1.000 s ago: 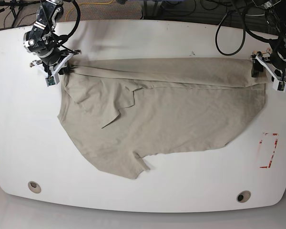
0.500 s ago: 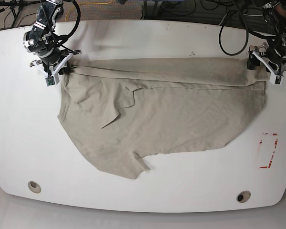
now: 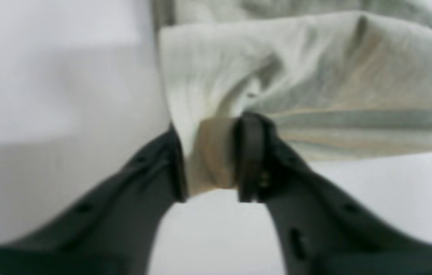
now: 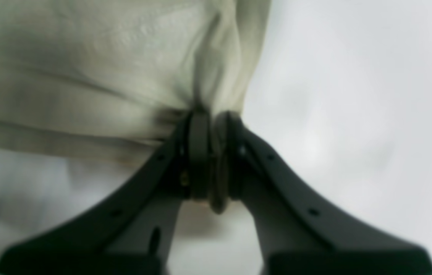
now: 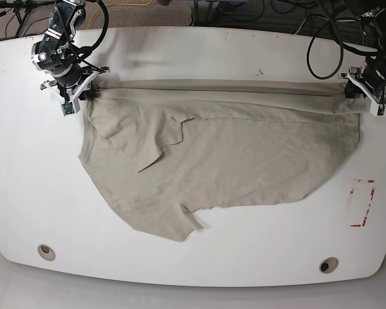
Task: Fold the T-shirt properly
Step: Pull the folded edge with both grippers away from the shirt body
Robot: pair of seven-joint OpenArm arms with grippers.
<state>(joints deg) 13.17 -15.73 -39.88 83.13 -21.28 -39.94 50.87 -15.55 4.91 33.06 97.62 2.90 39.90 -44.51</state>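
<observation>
The beige T-shirt (image 5: 231, 161) lies spread on the white table (image 5: 199, 51), its far edge folded over into a narrow taut band between the two arms. At the band's right end, my left gripper (image 5: 358, 92) is shut on it. The left wrist view shows a bunch of the T-shirt (image 3: 315, 76) pinched between the left gripper (image 3: 212, 131) fingers. My right gripper (image 5: 77, 95) holds the band's left end. In the right wrist view the right gripper (image 4: 212, 118) is shut tight on gathered T-shirt (image 4: 105, 57) cloth. A sleeve points to the table's front.
A red-outlined mark (image 5: 362, 203) is on the table at the right, beyond the shirt. Two round holes (image 5: 46, 251) (image 5: 329, 264) sit near the front edge. Black cables (image 5: 321, 38) hang over the back edge.
The left gripper has closed on the right end of the folded edge and moved outward and back. The folded band is now narrower and tauter. The right gripper has stayed put.
</observation>
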